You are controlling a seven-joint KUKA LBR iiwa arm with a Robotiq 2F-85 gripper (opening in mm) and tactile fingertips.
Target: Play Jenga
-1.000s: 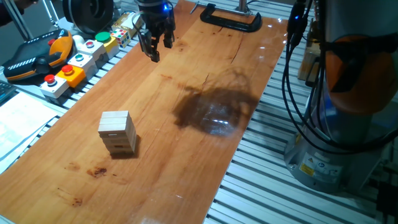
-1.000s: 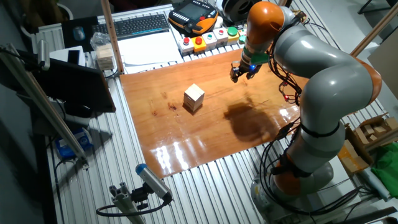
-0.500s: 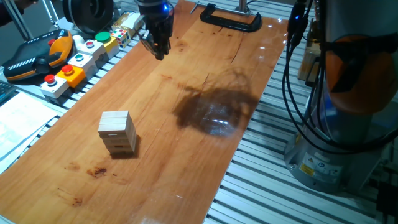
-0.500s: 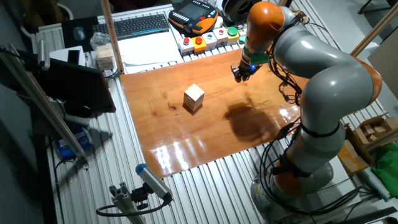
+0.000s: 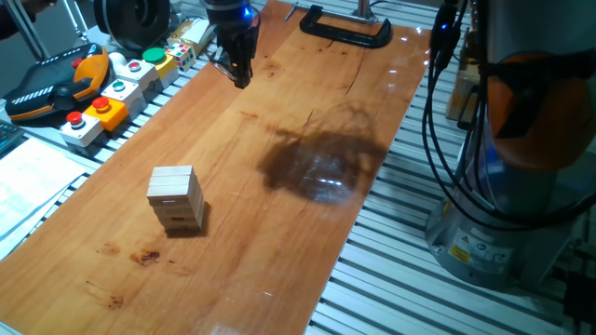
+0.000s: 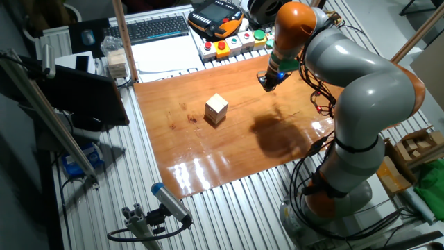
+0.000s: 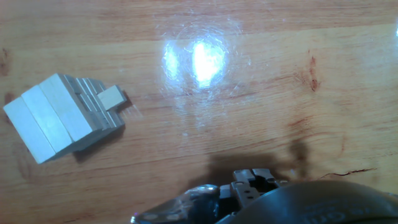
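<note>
Black two-finger gripper (image 5: 240,74) clenched, empty, well apart from pale wooden block tower (image 5: 176,198). Approach low, nudge protruding block (image 7: 112,97) gently.

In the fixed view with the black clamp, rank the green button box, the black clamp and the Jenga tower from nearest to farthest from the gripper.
1. Green button box, beside the gripper, off the board's edge.
2. Black clamp, far end.
3. Jenga tower, near end.

Tabletop (image 5: 307,112): varnished reddish wood, glossy, glare patch centre frame. Jenga (image 5: 176,198): pale bare wood, matt. Pincer (image 5: 239,73): dark, matt. Arm shell (image 6: 361,76): smooth grey plastic.
</note>
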